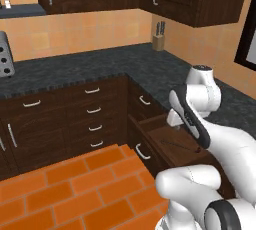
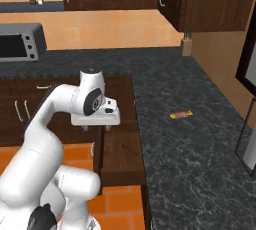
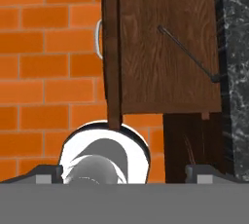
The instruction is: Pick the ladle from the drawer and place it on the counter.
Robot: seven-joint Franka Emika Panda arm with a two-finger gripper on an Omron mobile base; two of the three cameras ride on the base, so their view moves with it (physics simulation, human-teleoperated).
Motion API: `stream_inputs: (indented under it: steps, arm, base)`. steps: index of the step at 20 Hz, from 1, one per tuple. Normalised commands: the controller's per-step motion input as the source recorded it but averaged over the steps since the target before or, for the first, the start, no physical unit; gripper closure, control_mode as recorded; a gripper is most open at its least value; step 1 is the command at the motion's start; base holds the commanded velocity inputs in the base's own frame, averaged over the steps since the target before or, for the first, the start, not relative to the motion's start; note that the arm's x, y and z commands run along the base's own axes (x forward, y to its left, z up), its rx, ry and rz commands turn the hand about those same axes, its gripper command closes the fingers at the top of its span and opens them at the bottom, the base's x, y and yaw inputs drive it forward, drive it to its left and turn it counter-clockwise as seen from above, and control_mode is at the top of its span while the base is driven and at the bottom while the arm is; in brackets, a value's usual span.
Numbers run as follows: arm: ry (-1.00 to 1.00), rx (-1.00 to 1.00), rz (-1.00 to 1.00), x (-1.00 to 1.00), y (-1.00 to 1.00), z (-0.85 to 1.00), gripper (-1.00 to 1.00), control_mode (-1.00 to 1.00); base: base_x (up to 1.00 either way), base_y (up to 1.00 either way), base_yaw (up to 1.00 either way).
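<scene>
The wide drawer (image 3: 165, 57) stands pulled out, its plain wooden inside showing and its silver handle (image 3: 98, 38) at the front. The ladle (image 3: 187, 52) lies diagonally inside it as a thin dark line, also visible as the ladle (image 1: 181, 146) and the ladle (image 2: 131, 149). My gripper (image 2: 94, 127) hovers high, short of the drawer's near end, apart from the ladle, open with nothing between its fingers. In the hand view the fingertips (image 3: 48, 172) stand far apart. The black marbled counter (image 2: 190, 144) runs beside the drawer (image 2: 120, 156).
A small yellow-and-dark object (image 2: 181, 115) lies on the counter right of the drawer. A knife block (image 1: 159, 36) stands in the far corner, a toaster oven (image 2: 17, 41) at back left. A column of narrow drawers (image 1: 93, 116) faces the orange brick floor (image 1: 75, 194).
</scene>
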Motion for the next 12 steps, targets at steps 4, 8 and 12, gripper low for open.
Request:
stream_inputs:
  steps: [4, 8, 12]
  arm:
    - [0.12, 0.0, 0.06, 0.92, 0.24, -0.7, -1.0, -1.0]
    - [0.16, 0.0, 0.05, 0.87, 0.34, -0.34, -1.0, -1.0]
    - [0.09, 0.0, 0.06, 0.3, 0.06, -0.34, -1.0, -1.0]
  base:
    - [0.0, 0.0, 0.0]
    - [0.0, 0.0, 0.0]
    - [0.0, 0.0, 0.0]
